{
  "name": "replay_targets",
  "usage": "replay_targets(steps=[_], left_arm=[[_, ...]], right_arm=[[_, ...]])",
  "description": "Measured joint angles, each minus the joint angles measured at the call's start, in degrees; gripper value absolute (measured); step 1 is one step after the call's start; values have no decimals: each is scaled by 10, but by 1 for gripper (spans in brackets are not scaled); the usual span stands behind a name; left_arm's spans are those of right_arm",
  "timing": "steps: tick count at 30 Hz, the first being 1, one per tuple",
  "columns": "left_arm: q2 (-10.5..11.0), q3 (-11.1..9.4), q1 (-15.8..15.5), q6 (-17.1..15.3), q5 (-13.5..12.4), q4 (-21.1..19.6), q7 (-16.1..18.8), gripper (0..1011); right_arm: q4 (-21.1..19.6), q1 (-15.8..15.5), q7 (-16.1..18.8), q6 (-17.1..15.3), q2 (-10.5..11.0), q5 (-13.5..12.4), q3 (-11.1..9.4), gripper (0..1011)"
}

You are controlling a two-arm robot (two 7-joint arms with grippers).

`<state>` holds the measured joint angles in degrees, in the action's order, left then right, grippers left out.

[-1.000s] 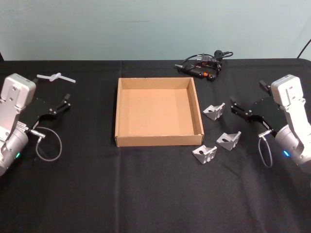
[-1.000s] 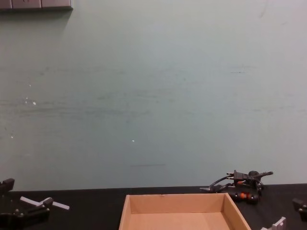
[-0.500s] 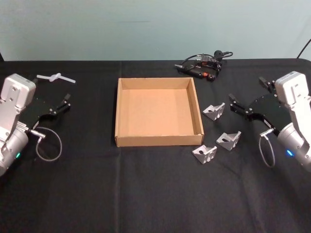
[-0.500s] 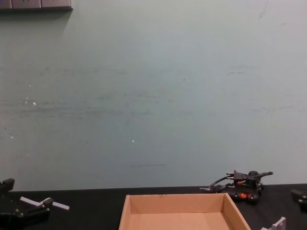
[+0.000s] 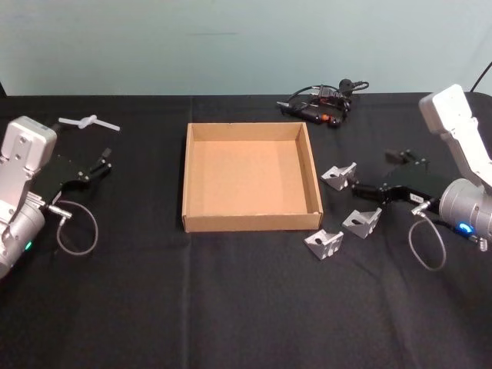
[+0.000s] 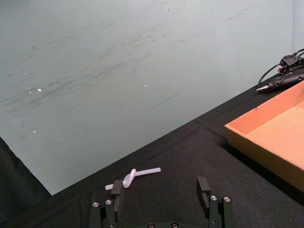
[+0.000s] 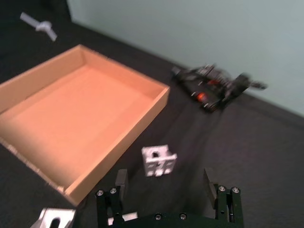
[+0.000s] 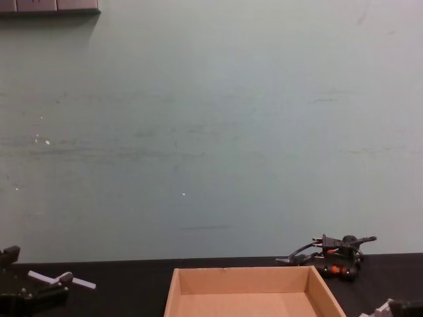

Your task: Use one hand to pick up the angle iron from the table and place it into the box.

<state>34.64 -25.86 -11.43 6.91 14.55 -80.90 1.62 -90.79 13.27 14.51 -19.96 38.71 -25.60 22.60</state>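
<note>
Since a second ago right claw [image 5: 374,171] has swung in and lowered beside farthest angle iron [image 5: 339,176], jaws spread wide, empty. That angle iron lies on counter [image 5: 231,307] just right of box [image 5: 187,177], not yet gripped. Closing likely next. Idle left claw [image 5: 104,160] parked left, open, empty.

Tan box [image 5: 250,221], black table [image 5: 231,307], silver angle irons [image 5: 324,244], pale green wall [image 5: 231,46]

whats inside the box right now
Only bare cardboard floor shows in the box. Its near wall hides a thin strip from the head view. Three angle irons lie on the table beside it, by the open right gripper; left gripper parked.
</note>
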Motion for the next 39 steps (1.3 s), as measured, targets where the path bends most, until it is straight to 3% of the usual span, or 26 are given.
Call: replay_targets(steps=[3, 10, 19, 29, 39], left_arm=[[0, 0, 0, 0, 0, 0, 0, 1005], [0, 0, 0, 0, 0, 0, 0, 1005], [0, 0, 0, 0, 0, 0, 0, 1005], [0, 0, 0, 0, 0, 0, 0, 1005], [0, 0, 0, 0, 0, 0, 0, 1005]], right_arm=[[17, 36, 49, -47, 5, -1, 19, 1000], [55, 84, 104, -80, 2, 19, 47, 1000], [106, 121, 147, -65, -17, 44, 64, 1000], [165, 148, 166, -39, -46, 51, 64, 1002], [196, 161, 179, -22, -59, 60, 65, 1002]])
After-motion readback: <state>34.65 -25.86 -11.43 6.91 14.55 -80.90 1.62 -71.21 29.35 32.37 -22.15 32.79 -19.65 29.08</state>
